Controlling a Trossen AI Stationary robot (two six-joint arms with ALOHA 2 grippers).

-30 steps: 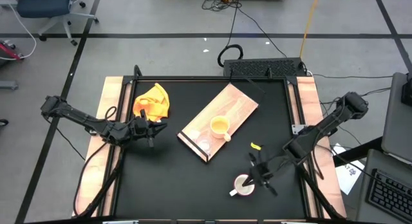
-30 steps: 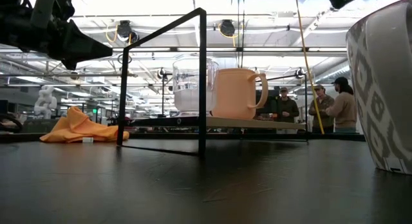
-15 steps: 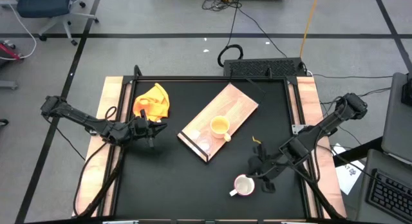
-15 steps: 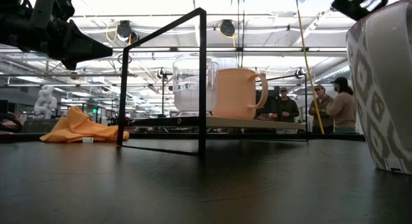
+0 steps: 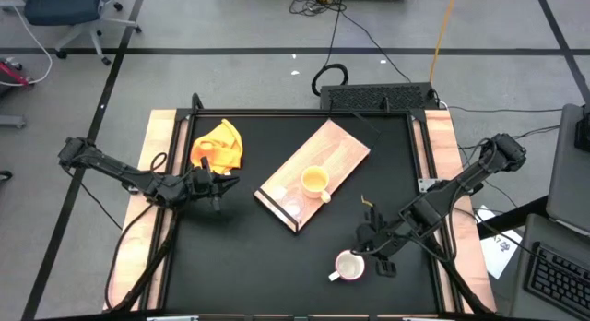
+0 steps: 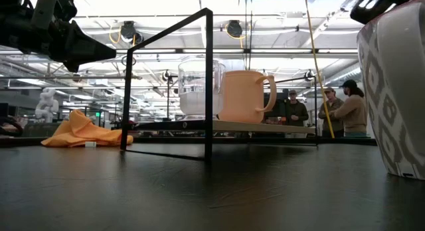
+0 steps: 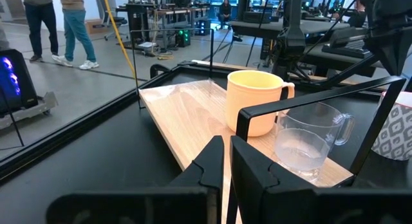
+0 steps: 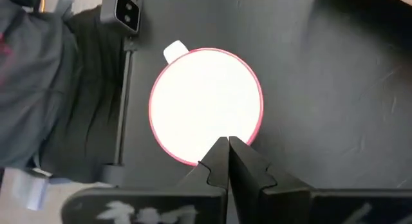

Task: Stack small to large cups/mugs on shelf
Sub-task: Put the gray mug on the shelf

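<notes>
The light wooden shelf [image 5: 323,164] lies slantwise mid-table. The yellow-orange mug [image 5: 315,180] and the clear glass cup [image 5: 293,208] stand upright on it, near its dark end; both also show in the left wrist view, the mug [image 7: 256,102] and the cup [image 7: 308,139]. The white mug [image 5: 348,265] stands upright on the black tabletop near the front right, its handle [image 8: 175,51] toward the near left. My right gripper [image 8: 226,150] is shut, pointing down over the mug's rim [image 8: 248,137]. My left gripper [image 5: 219,184] is shut and empty, left of the shelf. My right gripper's shut fingertips [image 8: 219,149] point down at the white mug's rim on its far-right side. I cannot tell whether they touch the rim or hang just above it. The mug stands on its base on the tabletop.
A yellow cloth [image 5: 218,144] lies at the far left of the table. A black wire frame [image 6: 208,78] stands up at the shelf's dark end. Raised wooden rails [image 5: 159,173] run along the table's left and right sides. People [image 6: 348,108] stand in the room beyond.
My right gripper has come down a little toward the white mug's rim. The mugs, the glass cup and the shelf have stayed in place.
</notes>
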